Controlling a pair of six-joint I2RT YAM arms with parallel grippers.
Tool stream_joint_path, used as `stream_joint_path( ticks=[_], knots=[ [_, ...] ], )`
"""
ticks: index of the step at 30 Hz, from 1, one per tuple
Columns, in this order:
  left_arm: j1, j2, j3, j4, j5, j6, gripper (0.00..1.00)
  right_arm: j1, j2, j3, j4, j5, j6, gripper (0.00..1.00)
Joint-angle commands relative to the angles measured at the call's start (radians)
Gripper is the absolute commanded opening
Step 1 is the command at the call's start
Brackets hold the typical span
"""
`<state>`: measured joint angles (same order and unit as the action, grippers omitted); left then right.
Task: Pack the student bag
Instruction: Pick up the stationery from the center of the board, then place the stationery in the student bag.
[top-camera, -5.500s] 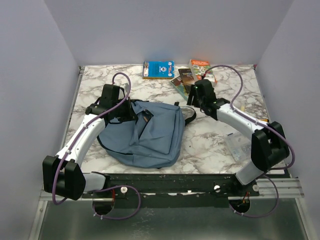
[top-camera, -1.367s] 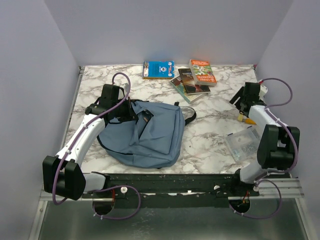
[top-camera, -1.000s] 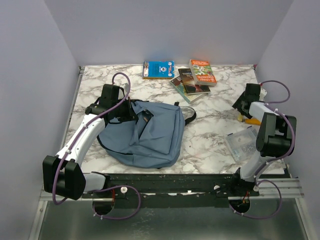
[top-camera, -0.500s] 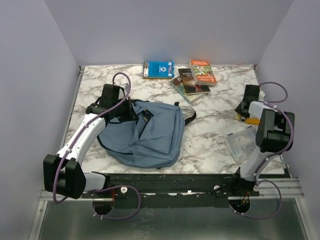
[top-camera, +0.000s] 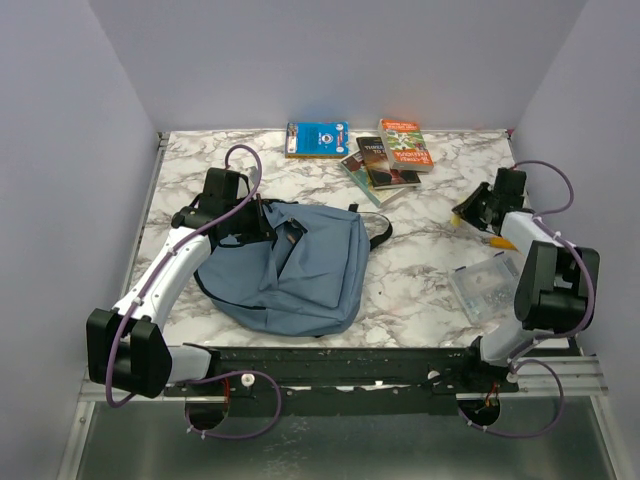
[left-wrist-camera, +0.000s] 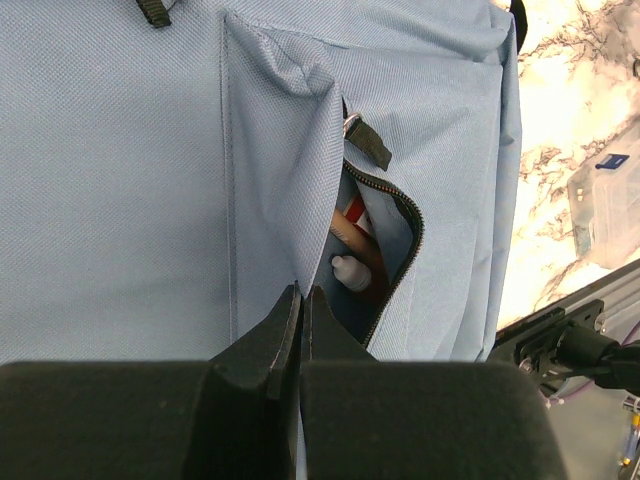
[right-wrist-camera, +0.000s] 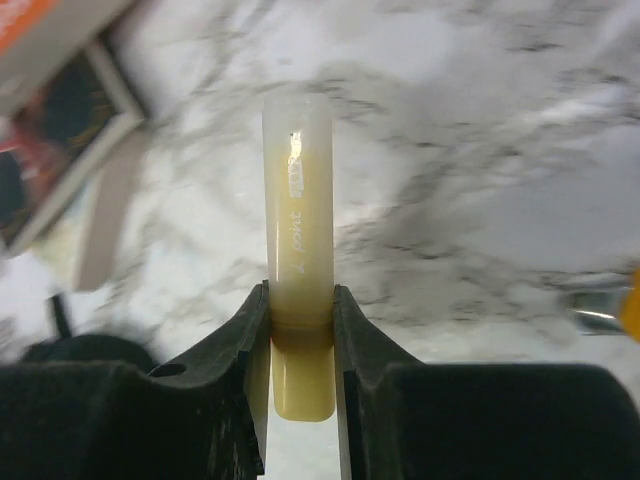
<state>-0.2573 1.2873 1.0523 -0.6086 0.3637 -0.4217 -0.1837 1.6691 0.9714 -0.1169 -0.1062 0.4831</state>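
Moved since half a second ago: my right gripper (top-camera: 472, 211) is swinging leftward from the table's right edge, wrist now turning toward the middle. Five seconds back it was reaching beside the books. My left arm and the bag are staying as they were.

Right arm: folding tight at the elbow along the right side, with the forearm running away from its base. Its fingers (right-wrist-camera: 352, 340) are pinching a pale yellow pen (right-wrist-camera: 297, 200) near its lower end, and the capped end is pointing out over the marble table (top-camera: 420, 250).

Left arm: stretching forward from the left base, elbow bent, with my left gripper (left-wrist-camera: 300, 310) resting on the bag's far left part. Its fingers are pressing together on a fold of fabric at the edge of the open pocket.

Bag (top-camera: 290, 265): lying flat, left of centre, near the front edge. Its pocket zip is gaping, showing a white-capped item (left-wrist-camera: 347, 268).

Also present:
- four books (top-camera: 385, 160) at the far edge
- a clear box (top-camera: 483, 285) at right
- a yellow item (top-camera: 497, 241) lying just beside my right forearm
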Motion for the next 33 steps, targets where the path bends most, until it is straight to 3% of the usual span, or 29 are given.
stream_joint_path(
  ticks=[1, 4, 10, 18, 23, 33],
  knots=[
    [0.0, -0.011, 0.006, 0.034, 0.021, 0.0, 0.0, 0.06, -0.102, -0.013, 0.089, -0.299, 0.103, 0.03],
    [-0.001, -0.007, 0.009, 0.033, 0.018, 0.0, 0.0, 0.162, -0.121, -0.007, 0.1, -0.404, 0.161, 0.01],
    [0.001, 0.001, 0.009, 0.034, 0.016, -0.002, 0.0, 0.489, -0.128, 0.029, 0.171, -0.479, 0.29, 0.01],
    [0.001, -0.004, 0.009, 0.033, 0.012, -0.002, 0.0, 0.828, -0.072, 0.019, 0.471, -0.53, 0.602, 0.01],
    [0.001, -0.013, 0.006, 0.033, 0.012, -0.002, 0.0, 0.939, -0.018, -0.021, 0.619, -0.474, 0.816, 0.01],
    [0.0, -0.027, 0.006, 0.033, 0.014, -0.002, 0.0, 1.0, -0.069, -0.028, 0.43, -0.271, 0.902, 0.02]
  ],
)
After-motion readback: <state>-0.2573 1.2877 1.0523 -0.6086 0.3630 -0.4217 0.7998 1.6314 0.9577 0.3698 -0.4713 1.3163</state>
